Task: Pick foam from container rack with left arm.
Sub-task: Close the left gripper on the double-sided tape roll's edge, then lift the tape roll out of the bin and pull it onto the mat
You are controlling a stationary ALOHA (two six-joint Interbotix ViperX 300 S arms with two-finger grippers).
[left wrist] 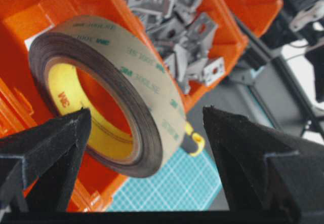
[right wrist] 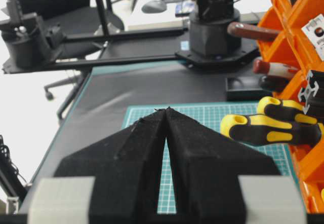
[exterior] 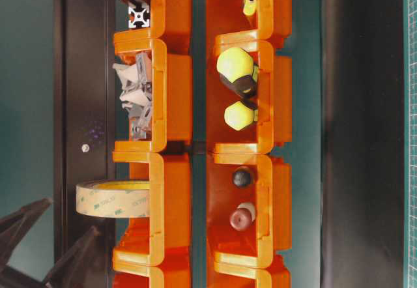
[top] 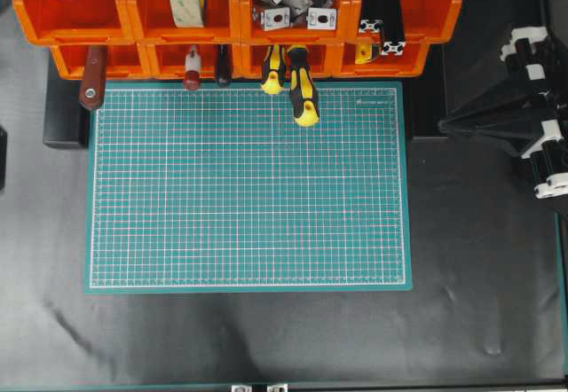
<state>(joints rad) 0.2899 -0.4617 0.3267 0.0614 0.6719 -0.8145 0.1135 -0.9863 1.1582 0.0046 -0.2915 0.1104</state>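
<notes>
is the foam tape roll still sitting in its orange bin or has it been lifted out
In. The foam stands on edge inside the container rack; the open left gripper is still short of it.

Yellow-handled screwdrivers (top: 297,86) overhang green mat (top: 248,188).

Overhead view looks straight down on the green gridded cutting mat (top: 248,184); table-level view, rotated sideways, closely faces the orange plastic bin rack (exterior: 172,105); both wrist views look past their own fingertips.
</notes>
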